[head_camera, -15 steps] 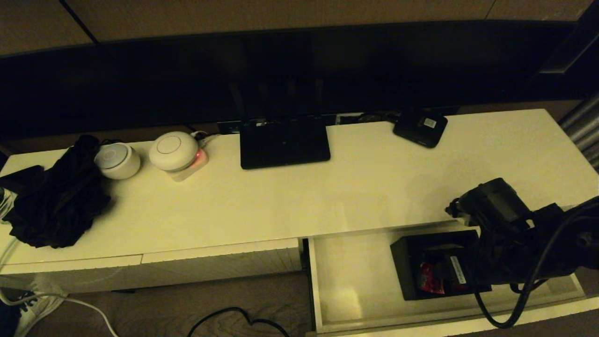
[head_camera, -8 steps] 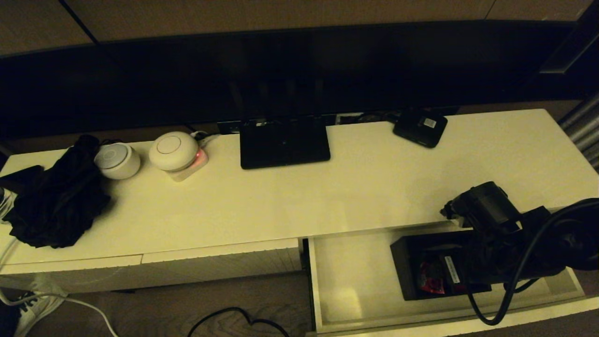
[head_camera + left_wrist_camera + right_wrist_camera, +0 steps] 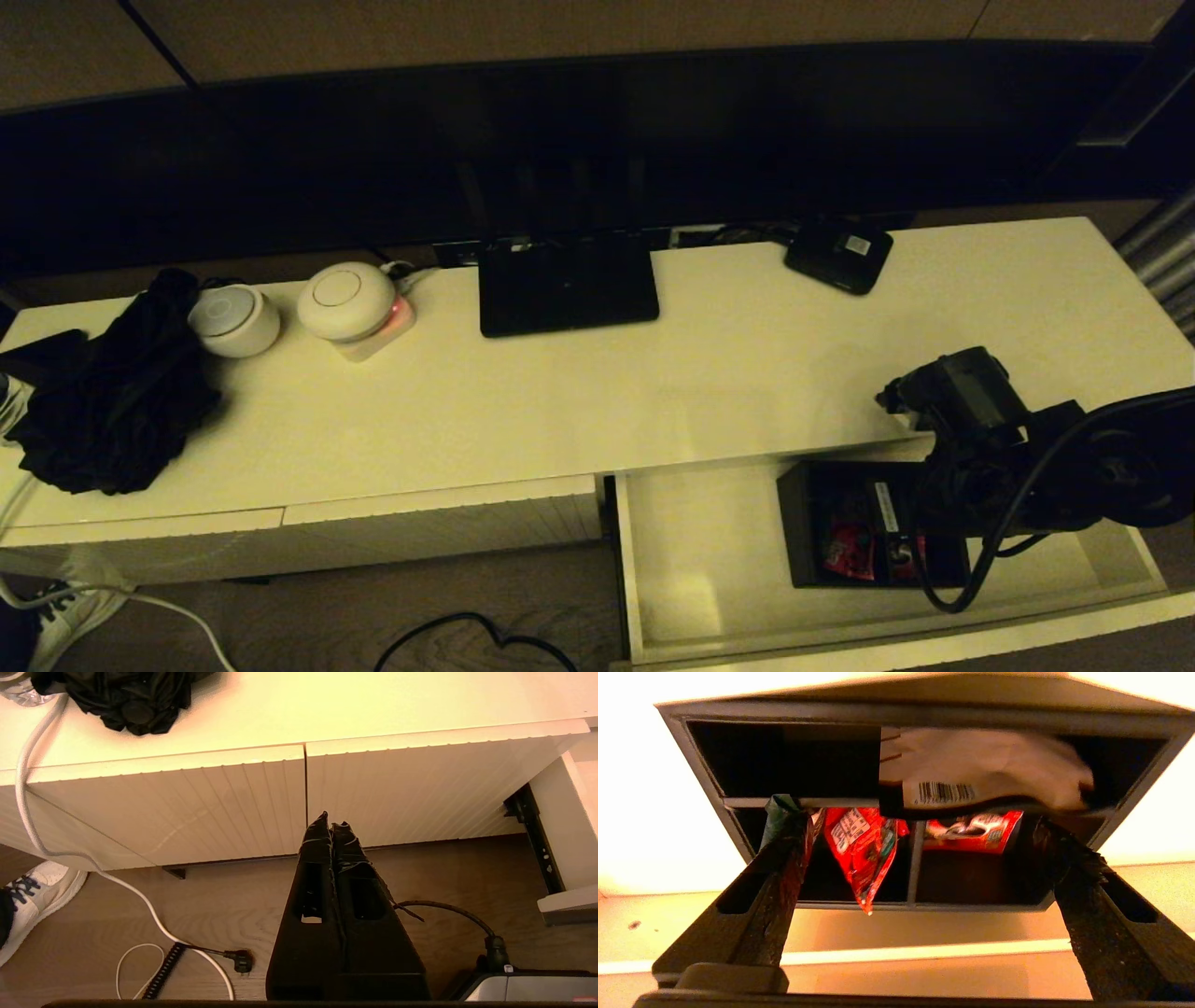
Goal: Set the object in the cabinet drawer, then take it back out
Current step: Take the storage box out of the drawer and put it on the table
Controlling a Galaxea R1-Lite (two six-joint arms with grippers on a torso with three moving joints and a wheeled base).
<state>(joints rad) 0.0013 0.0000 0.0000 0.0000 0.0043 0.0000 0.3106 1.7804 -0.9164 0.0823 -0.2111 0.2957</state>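
Jaws of the right gripper (image 3: pixel 920 858), spread wide over the organiser box (image 3: pixel 845 523) in the open cabinet drawer (image 3: pixel 700 579) at lower right, could slip, spilling its loose packets (image 3: pixel 864 844).

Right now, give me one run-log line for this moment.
right gripper: spread over organiser box | box: inside open cabinet drawer, grip unconfirmed | left gripper: shut, parked low before closed ribbed drawer fronts

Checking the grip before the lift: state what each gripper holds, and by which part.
The right gripper is open over the black organiser box in the open cabinet drawer, its fingertips between the box's ends; firm contact cannot be told. The left gripper is shut on nothing.
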